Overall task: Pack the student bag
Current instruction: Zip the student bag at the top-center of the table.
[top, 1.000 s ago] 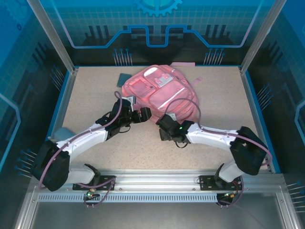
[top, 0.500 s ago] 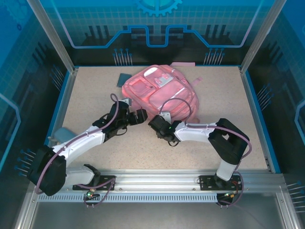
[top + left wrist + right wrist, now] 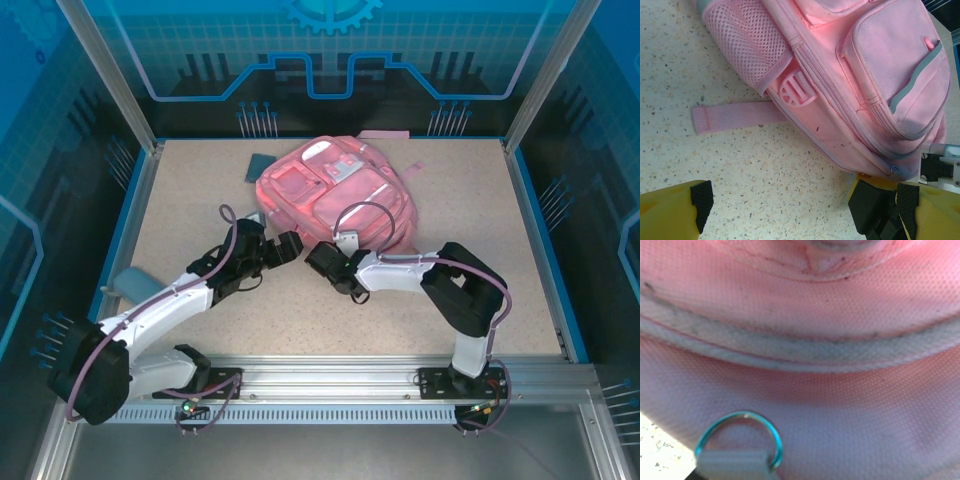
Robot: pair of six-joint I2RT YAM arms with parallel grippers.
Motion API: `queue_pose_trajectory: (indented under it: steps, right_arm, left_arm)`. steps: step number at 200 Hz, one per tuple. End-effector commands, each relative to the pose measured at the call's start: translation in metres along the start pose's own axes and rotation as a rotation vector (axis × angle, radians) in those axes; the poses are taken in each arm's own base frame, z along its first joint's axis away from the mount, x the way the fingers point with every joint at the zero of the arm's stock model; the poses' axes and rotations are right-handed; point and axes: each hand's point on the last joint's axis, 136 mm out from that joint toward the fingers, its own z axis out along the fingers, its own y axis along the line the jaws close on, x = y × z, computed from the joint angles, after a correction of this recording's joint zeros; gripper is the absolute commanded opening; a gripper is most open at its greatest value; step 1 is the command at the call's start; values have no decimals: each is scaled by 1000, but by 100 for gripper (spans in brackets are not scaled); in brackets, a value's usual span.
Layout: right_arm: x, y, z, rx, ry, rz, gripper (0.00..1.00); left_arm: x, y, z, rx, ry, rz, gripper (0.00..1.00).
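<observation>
Your right gripper [image 3: 322,262] swung left to near edge of large pink fabric backpack [image 3: 335,195], at far centre of worktop [image 3: 200,190]; teal metal ring [image 3: 738,414] ahead, jaw gap unreadable; left gripper [image 3: 787,205] wide, empty. Zip opening likely next.

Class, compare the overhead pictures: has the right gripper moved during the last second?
Yes. Judged against the bag, which has stayed put, the right gripper has shifted left along the bag's near edge.
</observation>
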Motion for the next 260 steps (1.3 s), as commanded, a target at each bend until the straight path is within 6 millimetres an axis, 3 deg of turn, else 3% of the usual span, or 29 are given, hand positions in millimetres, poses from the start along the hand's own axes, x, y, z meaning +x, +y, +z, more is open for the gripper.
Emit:
queue_pose_trajectory:
  steps: [1, 46, 94, 139, 168, 205, 229, 260]
  right_arm:
    - [-1, -1, 3, 32, -12, -5, 18]
    - [-3, 3, 9, 7, -15, -39, 14]
    - [-15, 14, 0, -74, -65, -129, 1]
    - [-26, 14, -16, -182, -68, -166, 0]
    - [-26, 46, -30, -507, -18, -163, 0]
    - [-49, 79, -56, -774, -18, -142, 0]
    - [-63, 100, -69, -873, -25, -132, 0]
    - [-66, 111, -65, -868, -12, -120, 0]
  left_arm:
    - [-2, 4, -4, -10, -11, -31, 96]
    - [-2, 5, -3, -17, -13, -56, 97]
    - [8, 8, 0, -18, 25, -166, 95]
    - [18, -2, 24, 37, 87, -275, 87]
    - [16, -15, 42, 122, 83, -296, 80]
    - [9, -13, 54, 125, 60, -310, 66]
    - [6, -10, 63, 146, 66, -370, 59]
    - [-5, -2, 67, 144, -11, -467, 55]
